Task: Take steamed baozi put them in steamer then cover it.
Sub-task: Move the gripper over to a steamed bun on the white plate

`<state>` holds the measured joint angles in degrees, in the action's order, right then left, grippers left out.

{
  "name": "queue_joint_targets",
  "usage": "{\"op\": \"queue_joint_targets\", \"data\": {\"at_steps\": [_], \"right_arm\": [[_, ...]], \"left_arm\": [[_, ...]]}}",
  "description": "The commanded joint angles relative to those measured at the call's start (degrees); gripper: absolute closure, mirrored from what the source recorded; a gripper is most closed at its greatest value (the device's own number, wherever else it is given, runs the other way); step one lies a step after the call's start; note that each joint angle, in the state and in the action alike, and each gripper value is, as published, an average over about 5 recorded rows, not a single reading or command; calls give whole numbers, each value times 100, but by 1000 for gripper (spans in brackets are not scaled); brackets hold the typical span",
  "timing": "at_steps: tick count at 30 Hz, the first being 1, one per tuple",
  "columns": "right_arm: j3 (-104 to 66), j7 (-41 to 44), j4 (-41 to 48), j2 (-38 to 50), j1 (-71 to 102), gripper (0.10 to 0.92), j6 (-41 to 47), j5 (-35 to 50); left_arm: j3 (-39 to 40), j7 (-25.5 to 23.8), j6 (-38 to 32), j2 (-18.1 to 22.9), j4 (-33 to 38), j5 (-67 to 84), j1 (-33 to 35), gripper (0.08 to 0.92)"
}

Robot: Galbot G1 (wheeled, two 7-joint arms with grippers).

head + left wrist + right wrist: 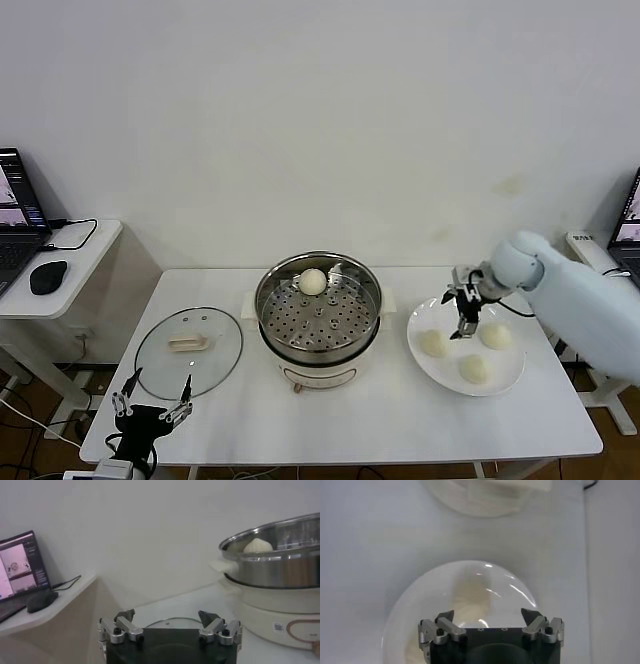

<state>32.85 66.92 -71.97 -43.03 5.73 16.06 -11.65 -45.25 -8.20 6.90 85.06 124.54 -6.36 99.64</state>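
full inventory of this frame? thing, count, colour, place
buns: four, cream-white; one in the steamer, three on the plate
steamer: one, shiny steel on white base, table centre
lid: one, clear glass with cream handle, flat on table, left of steamer
plate: one, white, right of steamer
table: one, white
side desk: one, white, far left, with laptop and black mouse
left hand: open, near table's front left edge by the lid
right hand: open, over the plate
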Motion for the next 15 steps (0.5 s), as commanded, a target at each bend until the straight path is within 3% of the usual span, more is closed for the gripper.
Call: {"op": "queue_joint_targets", "data": {"at_steps": [1,15], "right_arm": [[-127,-28,242,-252,289,203,-12,-327],[-385,-145,588,-460,553,202,-86,-543]], "left_arm": [[-5,2,14,-6,-46,-12,4,177],[11,21,16,9,-163,-60,-60,177]]}}
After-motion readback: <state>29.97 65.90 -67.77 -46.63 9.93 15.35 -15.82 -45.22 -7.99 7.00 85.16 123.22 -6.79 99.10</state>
